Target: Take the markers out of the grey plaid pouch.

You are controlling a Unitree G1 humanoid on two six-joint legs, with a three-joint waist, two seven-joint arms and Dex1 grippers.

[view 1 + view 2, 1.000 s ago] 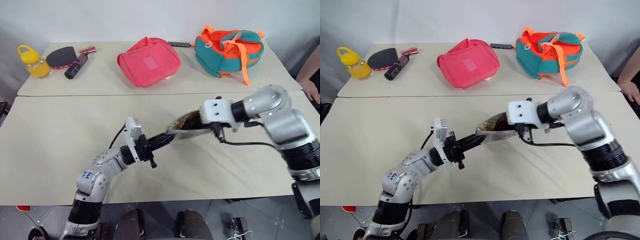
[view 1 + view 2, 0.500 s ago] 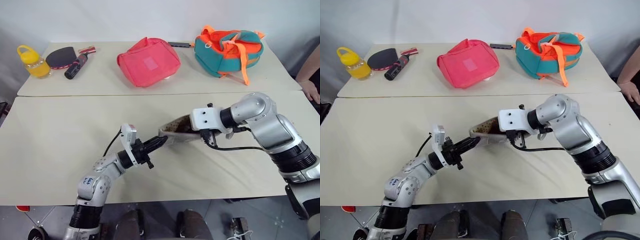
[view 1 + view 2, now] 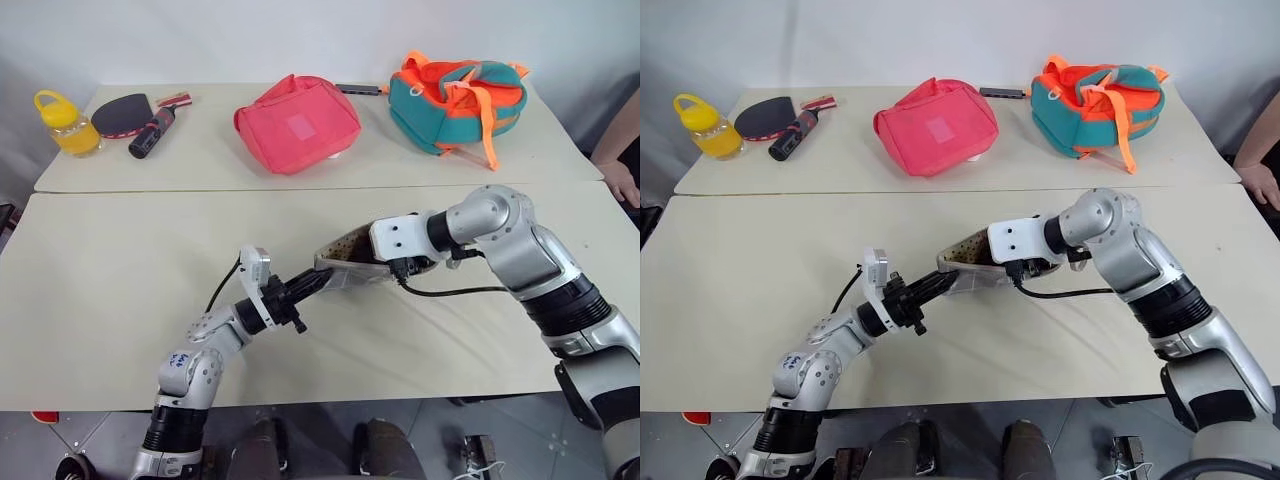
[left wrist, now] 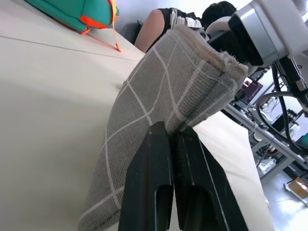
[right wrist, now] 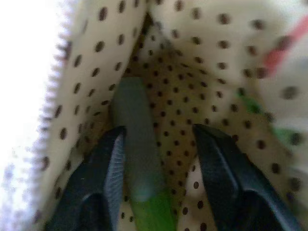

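Grey plaid fabric pouch (image 4: 159,91) — left gripper (image 4: 174,132) pinching its edge, fingers together; right gripper (image 5: 159,163) reaching inside, fingers apart, flanking a grey-green marker (image 5: 137,159).

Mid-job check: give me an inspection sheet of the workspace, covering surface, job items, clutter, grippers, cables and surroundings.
Surface: beige table, bare near the arms.
Job's things: grey plaid pouch held off the table, mouth open; one green-ended marker lies inside on the dotted lining.
Clutter: pink-red bag, teal-orange backpack, yellow bottle, paddle on the far table.
Grippers: left gripper shut on the pouch's edge; right gripper inside the pouch, jaws open beside the marker.
Cables: black cable along the right arm.
Surroundings: a person's arm at the table's right edge.
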